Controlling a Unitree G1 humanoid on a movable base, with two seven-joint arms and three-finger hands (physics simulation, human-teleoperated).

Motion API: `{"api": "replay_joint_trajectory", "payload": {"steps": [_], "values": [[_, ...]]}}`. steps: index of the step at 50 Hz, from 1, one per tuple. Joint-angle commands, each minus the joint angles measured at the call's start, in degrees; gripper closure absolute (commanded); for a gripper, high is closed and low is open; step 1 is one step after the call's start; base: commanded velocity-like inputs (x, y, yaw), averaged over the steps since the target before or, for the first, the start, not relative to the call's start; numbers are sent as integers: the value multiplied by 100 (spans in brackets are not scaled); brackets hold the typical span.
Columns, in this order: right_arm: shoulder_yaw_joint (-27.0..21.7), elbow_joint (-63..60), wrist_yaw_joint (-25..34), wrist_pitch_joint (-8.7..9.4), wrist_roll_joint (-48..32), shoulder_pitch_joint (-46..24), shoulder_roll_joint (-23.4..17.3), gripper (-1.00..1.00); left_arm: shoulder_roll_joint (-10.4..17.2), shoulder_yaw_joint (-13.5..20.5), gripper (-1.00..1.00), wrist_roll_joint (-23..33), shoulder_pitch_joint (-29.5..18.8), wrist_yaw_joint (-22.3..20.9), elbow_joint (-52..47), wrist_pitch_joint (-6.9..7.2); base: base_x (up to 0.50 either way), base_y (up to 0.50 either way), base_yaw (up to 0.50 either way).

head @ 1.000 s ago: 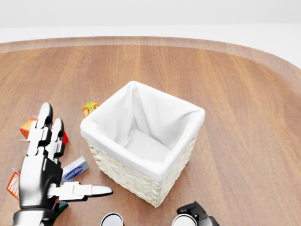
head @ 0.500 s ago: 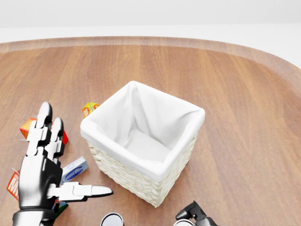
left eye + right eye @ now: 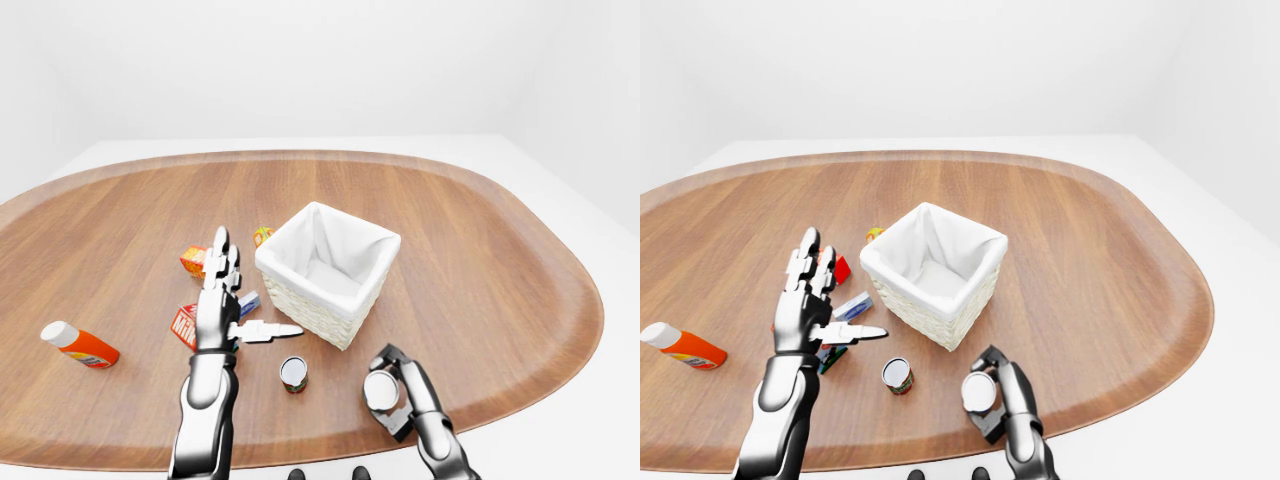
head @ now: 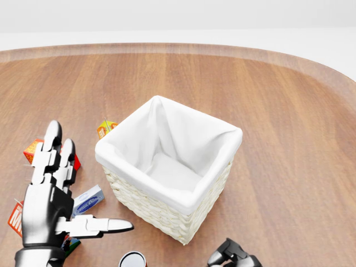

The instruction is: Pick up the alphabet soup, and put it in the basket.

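two cans: one sits in your right hand, the other can stands loose on the table below the basket in the left-eye view; no label reads from here, so you can't confirm which is the alphabet soup.
right hand: fingers wrapped round the held can, its pale top toward the camera, low and right of the basket, well short of the rim.
left hand: your left hand is spread wide, fingers up and thumb out toward the basket, holding nothing, over the small boxes.
risk, wrong can: if the soup is the loose one, you'd drop the wrong thing in; check the label before you commit.
risk, rim: the basket wall is tall and the can hangs low; a flat sweep across would likely knock or shove the basket, so lift first.
risk, slip: the grip looks to be on the can's side near the table's edge; a loose hold could send it off the table.
risk, left thumb: it points at the basket wall from just beside it; a twitch could nudge it.
hidden: the head view cuts off the right hand and both cans at its bottom edge.
unclear: the boxes under the left hand are partly covered; the bottle far left is easy to see, but its print is not readable.
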Motion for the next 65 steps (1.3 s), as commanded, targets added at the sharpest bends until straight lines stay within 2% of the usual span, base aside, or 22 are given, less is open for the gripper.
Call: {"api": "replay_joint_trajectory", "payload": {"steps": [1, 15, 31, 65], "values": [[-81, -1170, 273, 0, 137, 397, -53, 100, -3, 0, -100, -2, 13, 8, -53, 0, 0, 0, 0], [-219, -1861, 482, 0, 259, 628, -95, 100, -2, 4, -100, -6, 11, 6, -13, 0, 0, 0, 0], [-611, -3069, 921, 0, 417, 982, -8, 100, -1, 2, -100, -5, 6, 2, -1, 0, 0, 0, 0], [-704, -4798, 1346, 0, 582, 1489, 179, 100, -2, -3, -100, 3, 2, 7, 12, 0, 0, 0, 0]]}}
